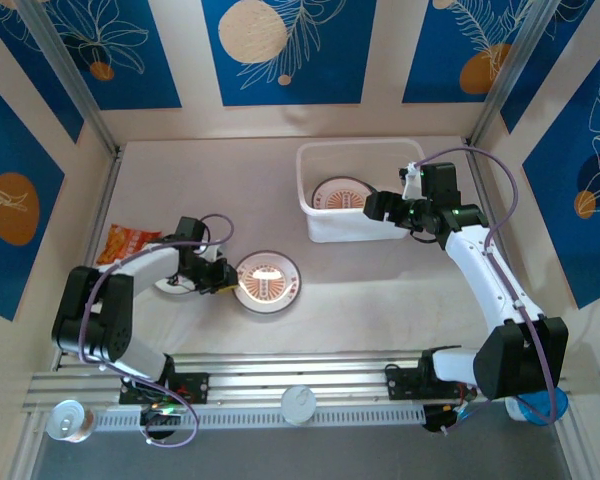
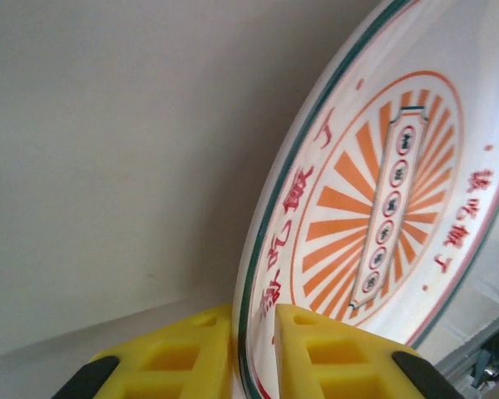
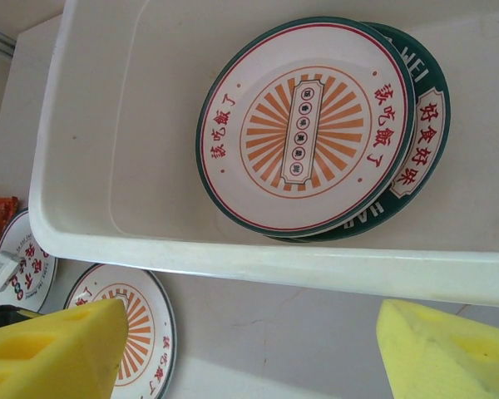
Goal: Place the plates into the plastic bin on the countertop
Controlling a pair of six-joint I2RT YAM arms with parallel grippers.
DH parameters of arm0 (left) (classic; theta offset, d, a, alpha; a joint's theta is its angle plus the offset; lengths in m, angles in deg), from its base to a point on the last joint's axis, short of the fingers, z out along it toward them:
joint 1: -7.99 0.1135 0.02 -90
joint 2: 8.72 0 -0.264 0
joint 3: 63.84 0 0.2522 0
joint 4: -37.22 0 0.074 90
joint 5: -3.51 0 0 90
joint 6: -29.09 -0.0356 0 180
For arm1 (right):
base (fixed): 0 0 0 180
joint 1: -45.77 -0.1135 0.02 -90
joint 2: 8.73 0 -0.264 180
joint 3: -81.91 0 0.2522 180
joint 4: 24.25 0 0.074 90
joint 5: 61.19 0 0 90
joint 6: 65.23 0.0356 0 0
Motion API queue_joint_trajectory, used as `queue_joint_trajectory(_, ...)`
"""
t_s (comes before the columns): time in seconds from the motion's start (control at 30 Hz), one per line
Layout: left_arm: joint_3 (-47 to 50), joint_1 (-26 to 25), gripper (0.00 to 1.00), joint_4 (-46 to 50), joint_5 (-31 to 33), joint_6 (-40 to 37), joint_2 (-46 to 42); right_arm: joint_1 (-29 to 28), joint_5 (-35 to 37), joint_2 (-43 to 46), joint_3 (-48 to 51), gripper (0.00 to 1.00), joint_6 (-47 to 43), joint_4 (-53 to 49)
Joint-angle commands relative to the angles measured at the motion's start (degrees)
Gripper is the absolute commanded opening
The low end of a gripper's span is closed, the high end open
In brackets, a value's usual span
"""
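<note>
**Plate transfer: partly complete**

Two stacked plates lie in the plastic bin. Remaining on the countertop are a sunburst plate and another plate beside the snack packet. The left gripper reaches low and sideways, jaws pinched on the sunburst plate's rim. The right gripper hovers at the bin's wall, jaws wide apart and empty.

White plates — orange sunburst centres, green rims, white bin
</note>
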Motion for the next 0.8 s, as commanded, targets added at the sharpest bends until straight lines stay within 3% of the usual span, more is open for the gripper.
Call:
queue_joint_trajectory(0.0, -0.8, -0.7, 0.14, -0.2, -2.6, 0.7, -3.7, -0.5, -2.3, 0.8, 1.0, 0.79, 1.1, 0.1)
queue_joint_trajectory(0.27, -1.4, -0.8, 0.09, 0.1, -4.6, 1.1, -8.8, -2.2, -13.3, -1.2, 0.6, 0.78, 1.4, -1.2)
queue_joint_trajectory(0.77, -2.1, -1.5, 0.04, -5.4, -10.5, 6.2, -14.5, -16.3, -13.9, -8.3, 2.8, 0.70, 4.4, 3.6)
